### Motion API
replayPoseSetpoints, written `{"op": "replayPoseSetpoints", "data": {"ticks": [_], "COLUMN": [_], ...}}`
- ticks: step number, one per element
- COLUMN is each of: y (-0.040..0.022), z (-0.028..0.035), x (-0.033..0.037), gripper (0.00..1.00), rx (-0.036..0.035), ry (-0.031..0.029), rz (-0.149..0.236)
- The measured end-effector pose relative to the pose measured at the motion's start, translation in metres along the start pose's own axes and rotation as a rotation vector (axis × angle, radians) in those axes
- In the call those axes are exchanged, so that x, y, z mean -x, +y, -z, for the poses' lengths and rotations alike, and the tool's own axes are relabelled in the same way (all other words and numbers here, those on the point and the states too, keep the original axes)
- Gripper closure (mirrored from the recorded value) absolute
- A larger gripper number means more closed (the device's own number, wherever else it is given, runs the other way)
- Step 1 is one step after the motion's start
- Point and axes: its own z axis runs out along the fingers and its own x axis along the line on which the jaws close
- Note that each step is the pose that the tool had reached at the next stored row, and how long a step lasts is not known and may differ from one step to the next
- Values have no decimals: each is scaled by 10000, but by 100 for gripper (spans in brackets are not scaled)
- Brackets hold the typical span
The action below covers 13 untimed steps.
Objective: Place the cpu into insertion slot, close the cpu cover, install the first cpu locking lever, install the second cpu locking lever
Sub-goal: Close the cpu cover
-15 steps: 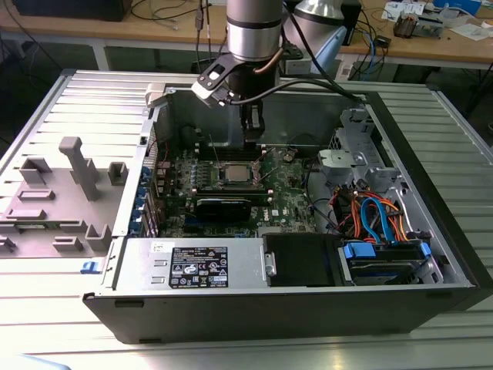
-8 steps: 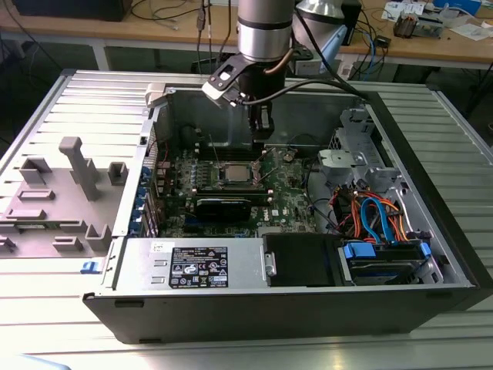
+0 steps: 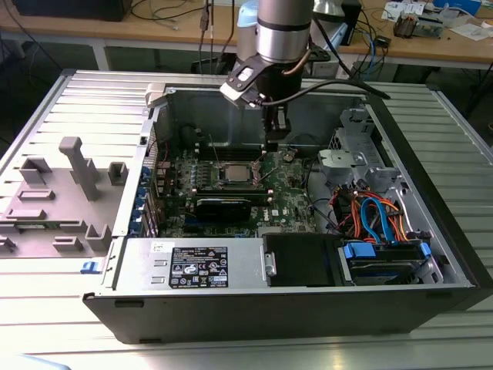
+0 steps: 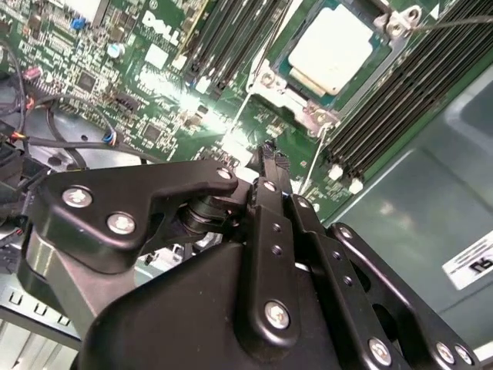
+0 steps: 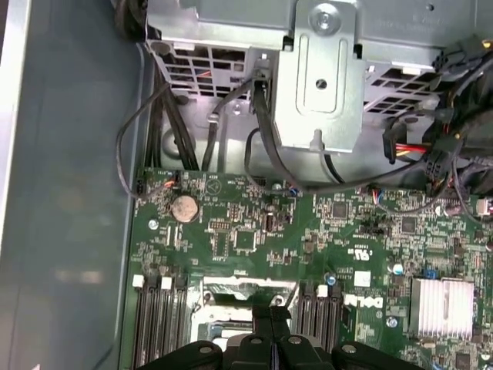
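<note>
The gripper (image 3: 273,143) hangs low over the motherboard (image 3: 293,196), just to the exterior view's right of the insertion slot (image 3: 219,171), its fingers (image 5: 264,325) pressed together; the cpu (image 4: 333,45) lies flat in that slot, the cpu cover (image 4: 306,108) framing it, inside the computer case (image 3: 231,316).

Looks over a ribbed grey metal table (image 3: 46,339), pale with glare along the near edge. Carries a grey moulded fixture (image 3: 62,196) at the exterior view's left. Meets a long wooden workbench (image 3: 92,35) at the far side, on white legs (image 3: 100,55), strewn with cables (image 3: 166,11) and small boxes (image 3: 420,23). Dark underneath.
</note>
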Motion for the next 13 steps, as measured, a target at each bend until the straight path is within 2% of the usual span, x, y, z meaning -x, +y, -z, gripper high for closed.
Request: {"op": "replayPoseSetpoints", "data": {"ticks": [2,6,13], "y": [64,140,311], "z": [-12,-22,-54], "x": [5,11,23], "gripper": [89,89,89], "rx": [-14,-27,-57], "ry": [2,4,6], "rz": [0,3,4]}}
